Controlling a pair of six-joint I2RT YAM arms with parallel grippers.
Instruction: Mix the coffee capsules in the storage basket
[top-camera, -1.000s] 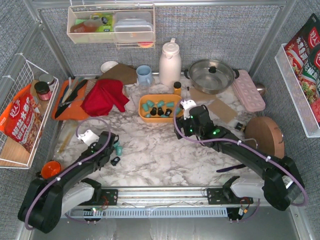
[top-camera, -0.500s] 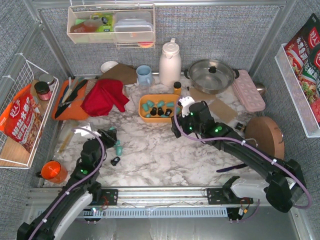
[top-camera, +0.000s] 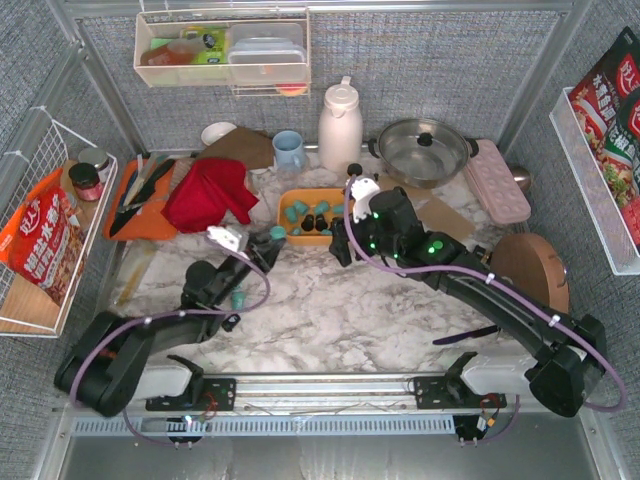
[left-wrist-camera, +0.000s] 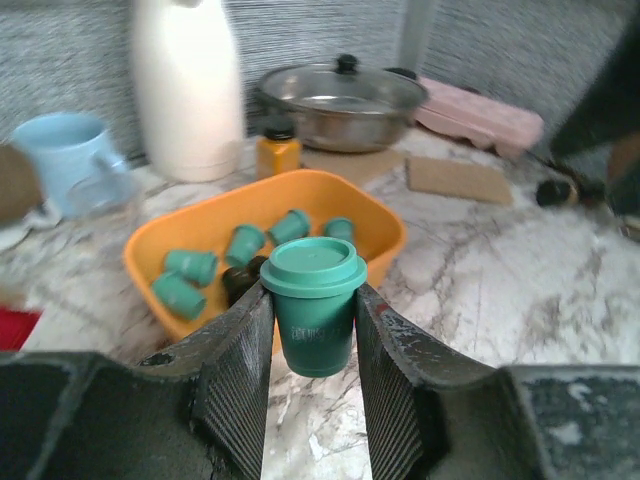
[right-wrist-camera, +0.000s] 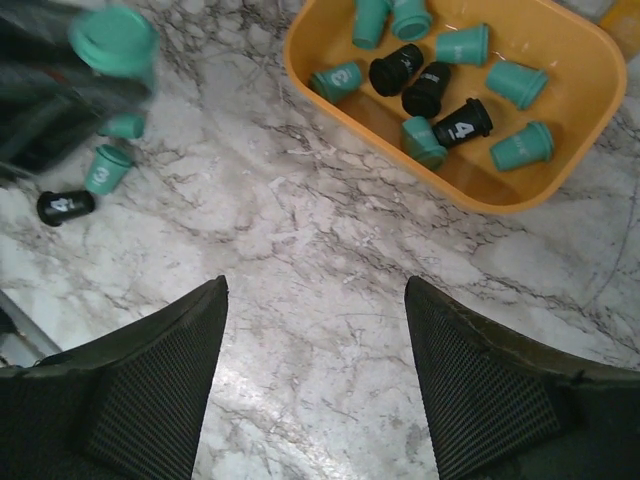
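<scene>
The orange-yellow storage basket (top-camera: 284, 214) sits mid-table with several teal and black coffee capsules (right-wrist-camera: 462, 45) in it; it also shows in the left wrist view (left-wrist-camera: 382, 228) and the right wrist view (right-wrist-camera: 590, 70). My left gripper (top-camera: 272, 238) is shut on an upright teal capsule (left-wrist-camera: 315, 300), held above the table just left of and in front of the basket. Two teal capsules (right-wrist-camera: 105, 170) and one black capsule (right-wrist-camera: 65, 206) lie on the marble by the left arm. My right gripper (right-wrist-camera: 315, 290) is open and empty, above the marble in front of the basket.
Behind the basket stand a white thermos (top-camera: 340, 125), a blue mug (top-camera: 289, 150) and a lidded pot (top-camera: 420, 150). A red cloth (top-camera: 210, 193) and an orange cutting board (top-camera: 135, 215) lie at the left. A pink egg tray (top-camera: 497, 180) and a round wooden board (top-camera: 530, 272) lie at the right.
My left gripper has swung from the front left up and right to the basket's near left corner, holding a teal capsule. My right gripper has shifted slightly up and left.
</scene>
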